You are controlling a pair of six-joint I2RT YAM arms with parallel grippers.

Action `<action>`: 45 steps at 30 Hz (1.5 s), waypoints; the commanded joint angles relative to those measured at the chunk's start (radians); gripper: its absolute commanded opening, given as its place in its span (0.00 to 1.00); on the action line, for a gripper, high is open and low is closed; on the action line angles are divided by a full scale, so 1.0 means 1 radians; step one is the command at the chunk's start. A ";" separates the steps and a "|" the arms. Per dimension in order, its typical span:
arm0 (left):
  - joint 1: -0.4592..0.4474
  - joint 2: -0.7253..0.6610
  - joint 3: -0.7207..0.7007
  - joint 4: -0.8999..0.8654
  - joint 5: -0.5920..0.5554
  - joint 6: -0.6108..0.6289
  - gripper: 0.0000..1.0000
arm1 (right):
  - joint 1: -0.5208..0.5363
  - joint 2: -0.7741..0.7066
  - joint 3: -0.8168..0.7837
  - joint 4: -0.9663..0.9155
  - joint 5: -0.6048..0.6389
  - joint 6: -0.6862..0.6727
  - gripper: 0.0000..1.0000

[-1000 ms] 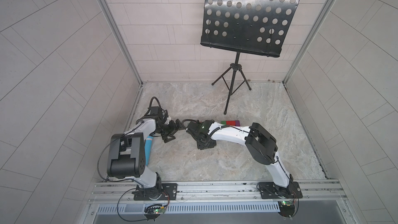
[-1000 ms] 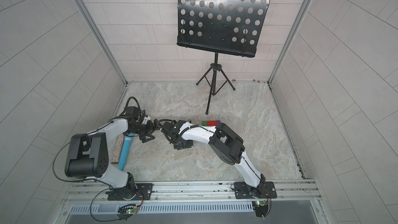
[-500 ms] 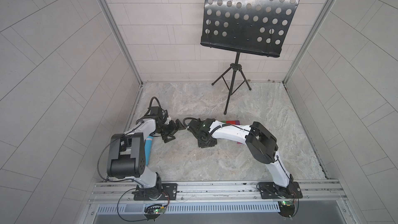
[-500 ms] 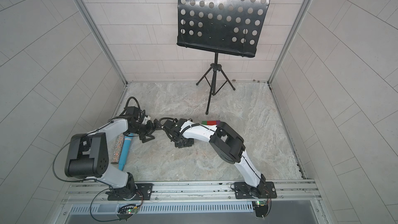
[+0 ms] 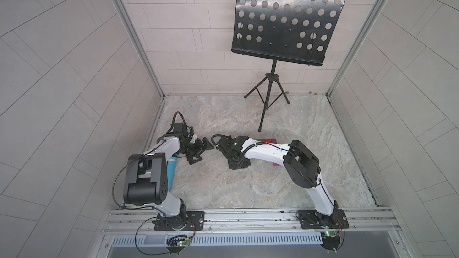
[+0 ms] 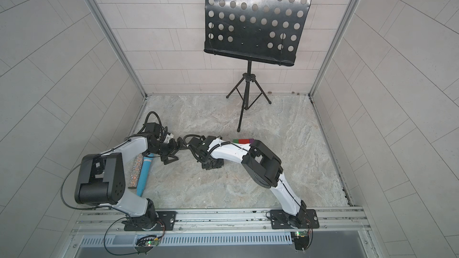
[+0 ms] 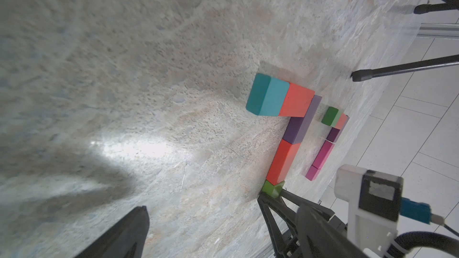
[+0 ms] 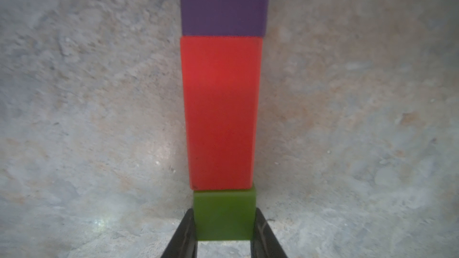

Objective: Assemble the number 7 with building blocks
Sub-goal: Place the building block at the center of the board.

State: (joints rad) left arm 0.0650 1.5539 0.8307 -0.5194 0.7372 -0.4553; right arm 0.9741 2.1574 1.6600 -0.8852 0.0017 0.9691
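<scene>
In the left wrist view the number 7 [image 7: 294, 130] lies flat on the stone floor. A teal block [image 7: 268, 99] and a red square [image 7: 296, 100] form its bar. A purple block [image 7: 298, 126], a long red block [image 7: 283, 162] and a green block [image 7: 272, 189] form its stem. My right gripper [image 8: 224, 234] is shut on the green block [image 8: 224, 213], which touches the end of the red block [image 8: 221, 110]. My left gripper [image 5: 201, 150] stands open to the left, holding nothing. In both top views the right forearm hides most of the blocks.
A second, smaller row of building blocks [image 7: 325, 145] in green, salmon, purple and magenta lies just beyond the 7. A music stand [image 5: 273, 75] rises at the back. A glittery cylinder [image 6: 135, 172] and a blue tube [image 6: 145, 174] lie by the left arm.
The right arm has shifted only slightly and its gripper stays on the green block. The left arm has not moved.
</scene>
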 commanded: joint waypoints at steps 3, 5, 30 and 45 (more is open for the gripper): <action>0.004 -0.010 -0.009 0.008 0.001 0.005 1.00 | -0.005 0.028 0.030 -0.017 0.012 0.008 0.35; 0.004 -0.011 -0.009 0.008 0.001 0.005 1.00 | -0.005 0.030 0.033 -0.017 0.011 0.007 0.35; 0.005 -0.011 -0.009 0.009 0.002 0.004 1.00 | -0.012 0.038 0.040 -0.019 0.001 0.037 0.40; 0.005 -0.011 -0.010 0.010 0.002 0.004 1.00 | -0.017 0.050 0.040 -0.015 -0.002 0.047 0.38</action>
State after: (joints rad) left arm 0.0650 1.5539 0.8307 -0.5167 0.7372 -0.4557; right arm 0.9611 2.1815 1.6905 -0.8860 -0.0174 0.9955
